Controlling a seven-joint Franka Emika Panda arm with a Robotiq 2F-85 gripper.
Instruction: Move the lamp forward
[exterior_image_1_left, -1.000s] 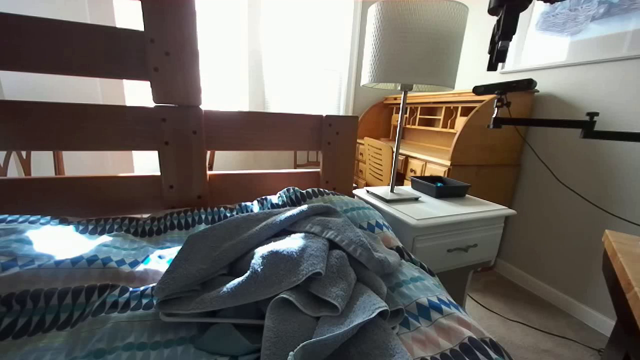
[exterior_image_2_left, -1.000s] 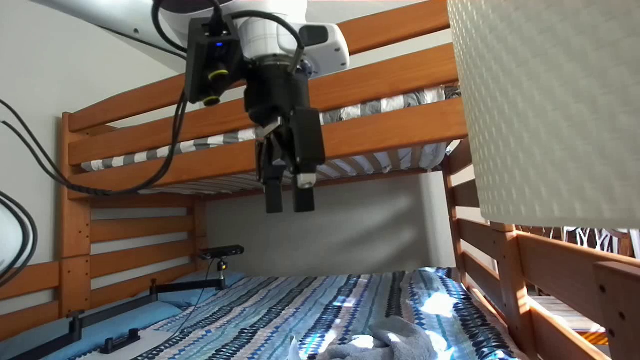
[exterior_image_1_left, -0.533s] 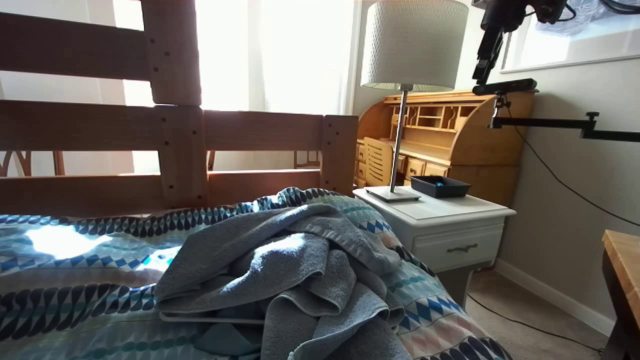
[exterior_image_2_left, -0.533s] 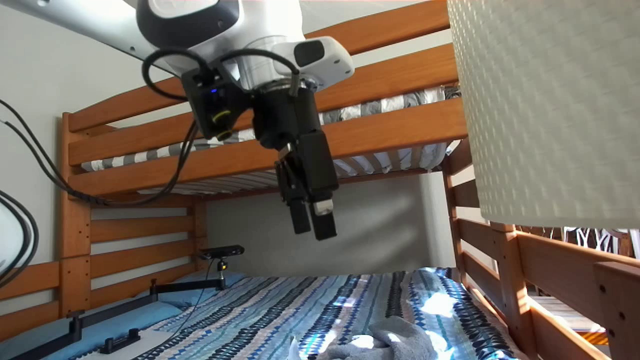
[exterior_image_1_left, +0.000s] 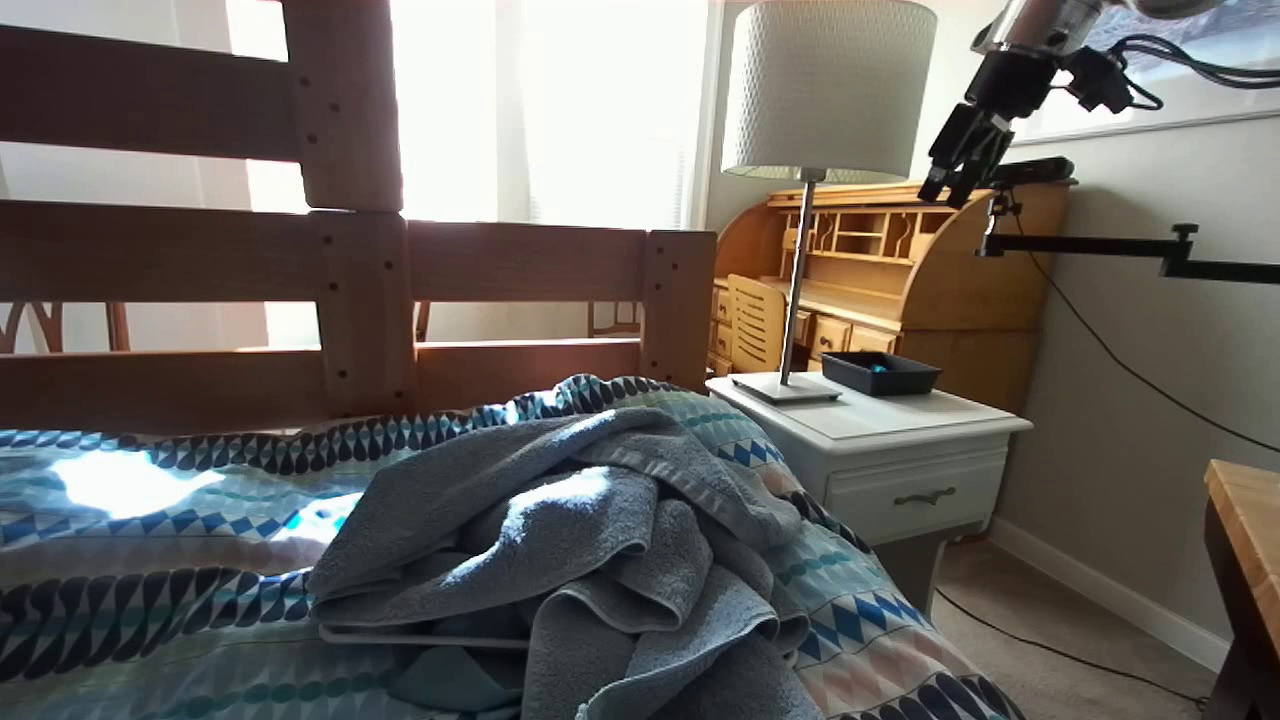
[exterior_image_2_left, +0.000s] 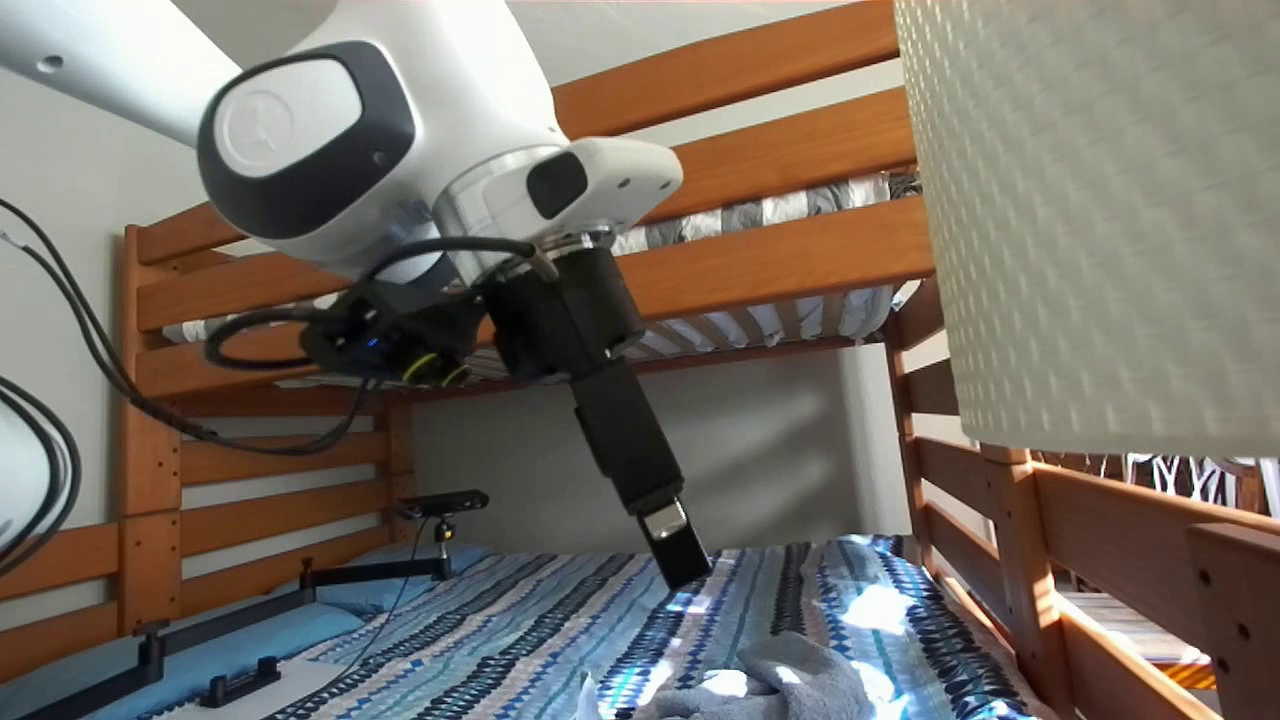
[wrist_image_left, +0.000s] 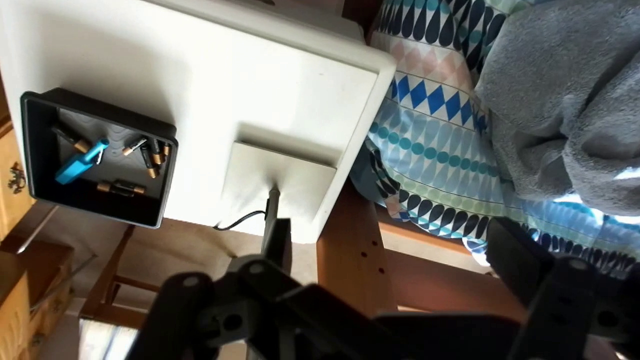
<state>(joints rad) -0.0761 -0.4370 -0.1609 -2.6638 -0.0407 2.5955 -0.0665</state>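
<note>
The lamp (exterior_image_1_left: 830, 95) stands upright on the white nightstand, with a white drum shade, thin metal pole and flat square base. In an exterior view only its shade (exterior_image_2_left: 1100, 230) shows, large at the right edge. In the wrist view its pale base (wrist_image_left: 280, 172) and lower pole show; the left finger covers part of the pole. My gripper (exterior_image_1_left: 944, 193) is left of the shade in that exterior view, tilted and apart from it. It also hangs above the bed in an exterior view (exterior_image_2_left: 683, 560). In the wrist view the gripper (wrist_image_left: 392, 242) has its fingers wide apart with nothing held between them.
A black tray (wrist_image_left: 100, 200) with batteries and a blue item sits beside the lamp base on the nightstand (exterior_image_1_left: 930, 420). A grey towel (exterior_image_1_left: 600, 520) lies on the bed. The wooden bed post (wrist_image_left: 352, 250) stands by the nightstand corner. A camera arm (exterior_image_1_left: 1090, 245) reaches in from the wall side.
My gripper has moved lower and tilted more. It has come closer to the lamp shade in an exterior view. The lamp has not moved.
</note>
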